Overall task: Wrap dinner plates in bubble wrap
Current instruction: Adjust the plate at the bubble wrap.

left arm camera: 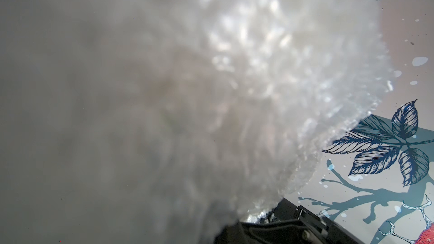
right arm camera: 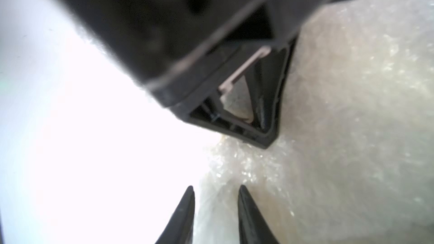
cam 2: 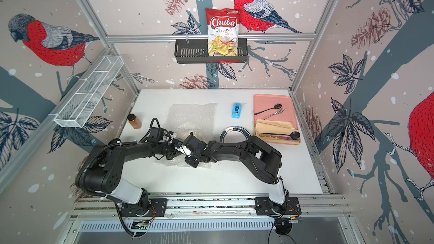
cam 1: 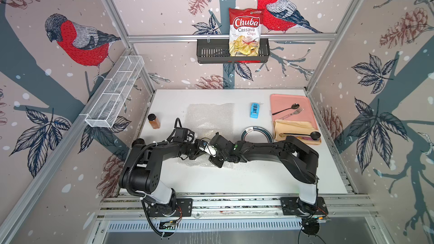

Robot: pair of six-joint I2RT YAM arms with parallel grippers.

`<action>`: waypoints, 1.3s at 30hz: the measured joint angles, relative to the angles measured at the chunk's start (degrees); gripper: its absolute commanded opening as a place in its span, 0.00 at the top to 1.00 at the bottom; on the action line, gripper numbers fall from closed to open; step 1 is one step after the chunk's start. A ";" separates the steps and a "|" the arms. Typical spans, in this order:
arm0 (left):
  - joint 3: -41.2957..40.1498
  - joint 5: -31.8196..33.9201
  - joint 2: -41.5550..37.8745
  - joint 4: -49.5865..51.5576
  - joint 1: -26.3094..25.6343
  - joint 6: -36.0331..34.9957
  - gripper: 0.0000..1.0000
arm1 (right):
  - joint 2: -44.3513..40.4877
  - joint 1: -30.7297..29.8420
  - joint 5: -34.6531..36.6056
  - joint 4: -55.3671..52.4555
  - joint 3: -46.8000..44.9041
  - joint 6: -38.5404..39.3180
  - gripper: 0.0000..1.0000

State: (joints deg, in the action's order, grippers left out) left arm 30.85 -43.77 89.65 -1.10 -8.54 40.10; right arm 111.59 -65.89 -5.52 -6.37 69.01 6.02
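Clear bubble wrap lies mid-table in both top views and runs under both wrists to a crumpled near edge. A yellowish tint shows through the bubble wrap; no plate outline is clear there. One dinner plate, white-centred with a dark teal rim, lies bare to the right, half hidden by my right arm. My left gripper is shut on the bubble wrap, which fills its view. My right gripper faces it, jaws slightly apart over the wrap's edge.
A brown spice jar stands at the left, a blue tape dispenser behind the plate. A pink tray at the right holds cutlery, a tan napkin and a black spoon. Baskets hang on the left and back walls.
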 measured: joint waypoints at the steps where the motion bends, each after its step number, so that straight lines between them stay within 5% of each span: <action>1: -0.07 0.02 -0.07 -0.11 0.00 0.02 1.00 | -0.26 0.00 -0.81 -0.22 -0.26 -0.02 0.66; 12: -0.42 0.52 -0.81 0.00 0.00 0.07 1.00 | -4.87 2.45 -8.20 -1.77 -2.40 -1.07 0.67; 21: -0.94 0.98 -1.53 0.00 0.00 0.22 1.00 | -5.81 7.56 -16.61 1.25 -2.51 -8.87 0.85; 39: -1.57 0.90 -1.57 -1.20 0.00 0.42 1.00 | 3.52 3.19 -11.43 1.01 2.75 -12.15 0.93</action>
State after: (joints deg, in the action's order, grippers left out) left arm 29.28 -42.87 88.07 -2.31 -8.54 40.51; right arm 115.11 -62.70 -16.95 -5.37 71.77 -6.13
